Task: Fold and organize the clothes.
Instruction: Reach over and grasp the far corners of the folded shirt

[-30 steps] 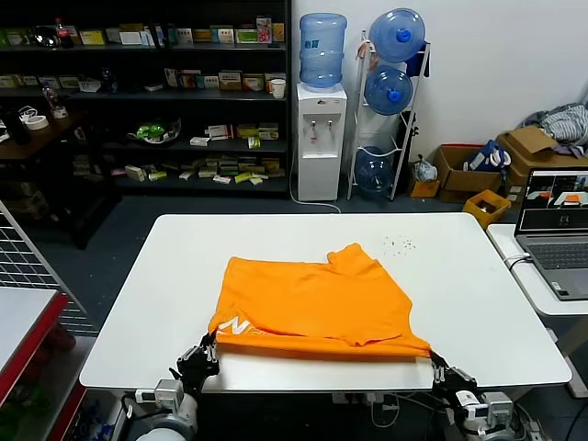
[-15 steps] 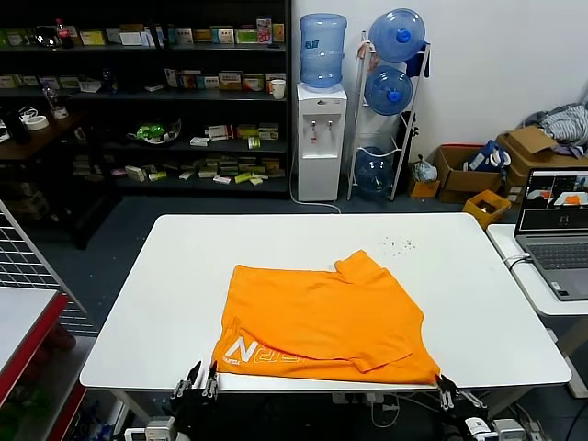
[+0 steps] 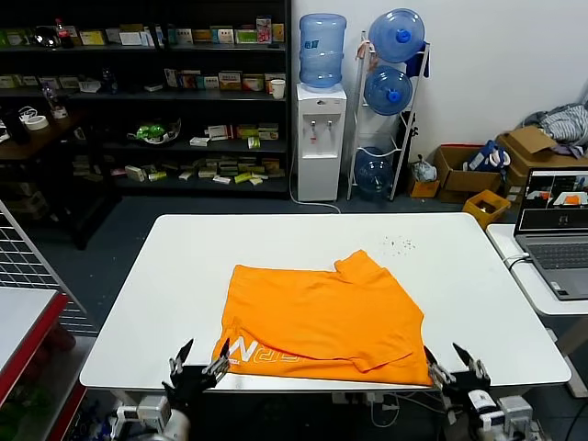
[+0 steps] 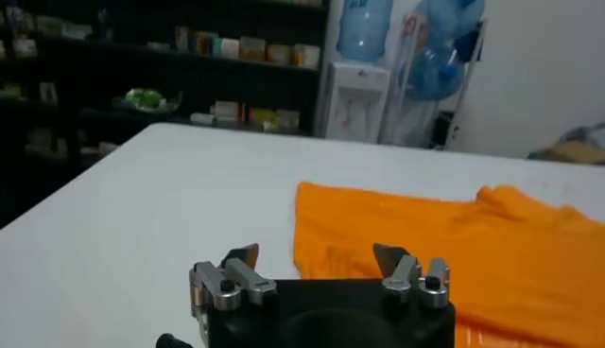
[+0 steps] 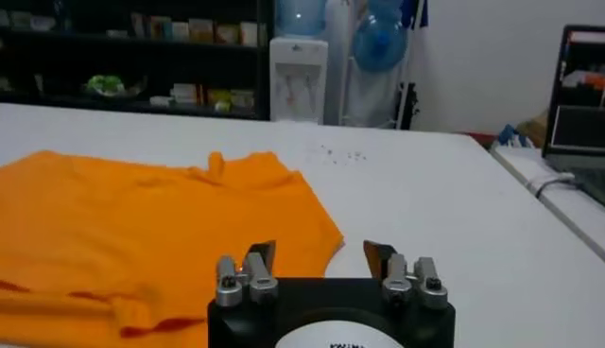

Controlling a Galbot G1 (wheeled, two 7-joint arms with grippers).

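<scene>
**Folded shirt lies free, both pincers released**

While the orange shirt (image 3: 320, 317) lies folded on the white worktop (image 3: 184, 276), nothing grips it. It sits toward the near edge, roughly midway across, with white lettering (image 3: 262, 353) showing along its near left border and a sleeve poking out at the far right corner. Its near hem runs close to the worktop's front edge.

At the shirt's near left corner the left pincer (image 3: 198, 367) hovers just off the worktop edge, fingers spread, holding nothing; its wrist view shows the shirt (image 4: 444, 246) beyond the parted fingertips (image 4: 242, 254). At the near right corner the right pincer (image 3: 457, 366) likewise stands released and apart from the cloth, the shirt (image 5: 142, 227) lying ahead of it in its wrist view.

A laptop (image 3: 554, 230) sits on a side table to the right, and a water dispenser (image 3: 321, 119) stands behind.
</scene>
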